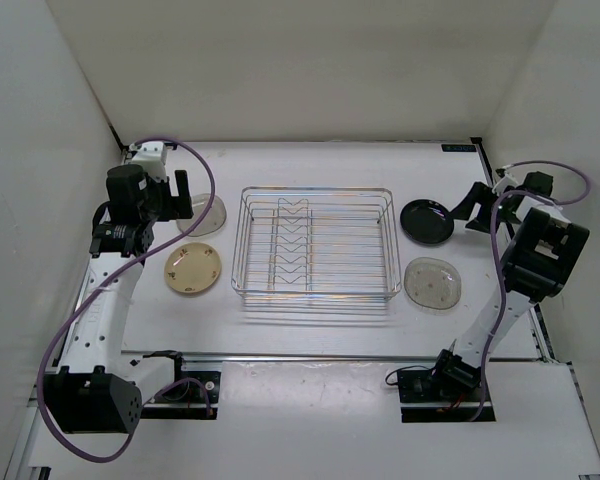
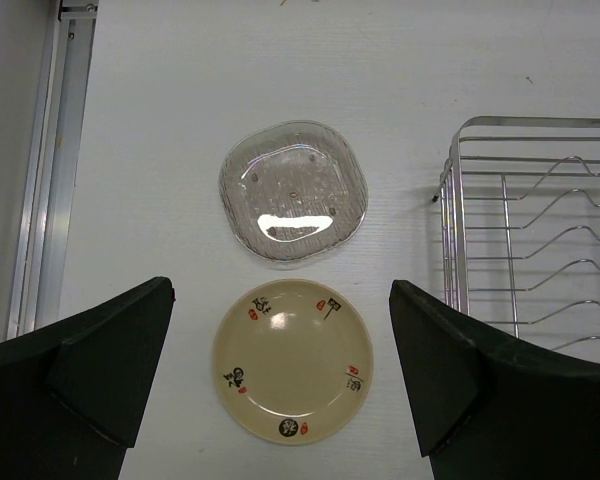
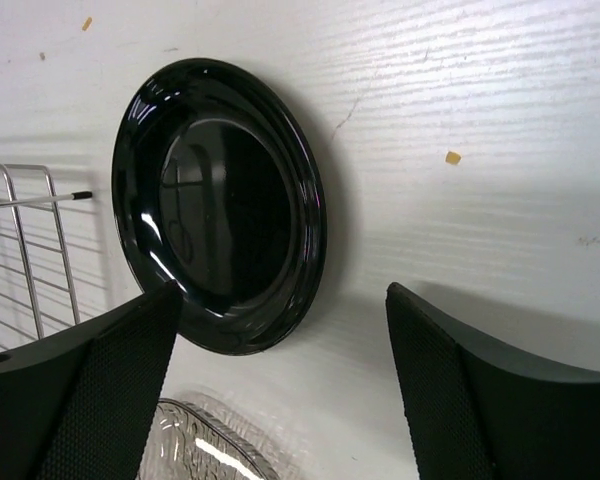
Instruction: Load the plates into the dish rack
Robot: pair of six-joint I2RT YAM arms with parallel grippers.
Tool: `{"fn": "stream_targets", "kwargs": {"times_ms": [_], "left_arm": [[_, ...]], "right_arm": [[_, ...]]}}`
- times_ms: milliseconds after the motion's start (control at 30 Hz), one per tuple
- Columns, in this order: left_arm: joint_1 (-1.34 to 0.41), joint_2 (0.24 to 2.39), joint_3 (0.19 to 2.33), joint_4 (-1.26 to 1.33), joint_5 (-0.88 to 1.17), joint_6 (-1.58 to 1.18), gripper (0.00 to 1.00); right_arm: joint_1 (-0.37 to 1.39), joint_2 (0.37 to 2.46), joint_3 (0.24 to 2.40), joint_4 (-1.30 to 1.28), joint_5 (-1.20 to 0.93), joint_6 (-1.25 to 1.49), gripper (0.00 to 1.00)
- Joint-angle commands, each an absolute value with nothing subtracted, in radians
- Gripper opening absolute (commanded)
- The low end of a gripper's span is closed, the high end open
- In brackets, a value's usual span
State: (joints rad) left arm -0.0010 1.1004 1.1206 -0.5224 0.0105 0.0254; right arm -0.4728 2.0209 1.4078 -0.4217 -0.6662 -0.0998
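The silver wire dish rack (image 1: pixel 315 245) stands mid-table with nothing in it. To its left lie a cream plate (image 1: pixel 193 268) with small printed marks and, farther back, a clear plate (image 1: pixel 210 214). My left gripper (image 1: pixel 177 197) hangs open above these two; its wrist view shows the cream plate (image 2: pixel 292 362) between the fingers and the clear plate (image 2: pixel 293 193) beyond. Right of the rack sit a glossy black plate (image 1: pixel 427 221) and a second clear plate (image 1: pixel 433 283). My right gripper (image 1: pixel 473 211) is open just right of the black plate (image 3: pixel 220 205), whose near rim lies by the left finger (image 3: pixel 130 380).
White walls enclose the table on three sides. The rack's corner (image 2: pixel 540 230) sits close to the right of the left gripper (image 2: pixel 280 295). In the right wrist view, rack wires (image 3: pixel 30 250) show at the left and the clear plate's edge (image 3: pixel 195 445) below the gripper (image 3: pixel 283 295).
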Motion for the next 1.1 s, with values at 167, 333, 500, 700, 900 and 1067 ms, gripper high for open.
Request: {"fn": "stream_targets", "kwargs": {"times_ms": [167,333,500,700,900,1067], "left_arm": [[0.015,1.063,1.118,-0.509,0.035,0.017,1.0],[0.015,1.063,1.118,-0.509,0.044,0.017,1.0],[0.015,1.054,1.118,-0.509,0.044,0.008,1.0],[0.015,1.054,1.118,-0.509,0.044,0.008,1.0],[0.015,1.054,1.118,-0.509,0.044,0.008,1.0],[0.025,1.054,1.118,-0.509,0.054,0.008,1.0]], "right_arm": [[-0.474,2.079,1.483,-0.454,-0.715,-0.077,0.79],[-0.474,2.106,1.517,-0.506,-0.724,-0.087,0.78],[-0.474,2.128,1.536,-0.532,-0.713,-0.11,0.76],[-0.474,2.158,1.566,-0.586,-0.713,-0.129,0.73],[-0.474,2.178,1.578,-0.62,-0.713,-0.161,0.73],[-0.474,2.189,1.597,-0.641,-0.722,-0.161,0.73]]}}
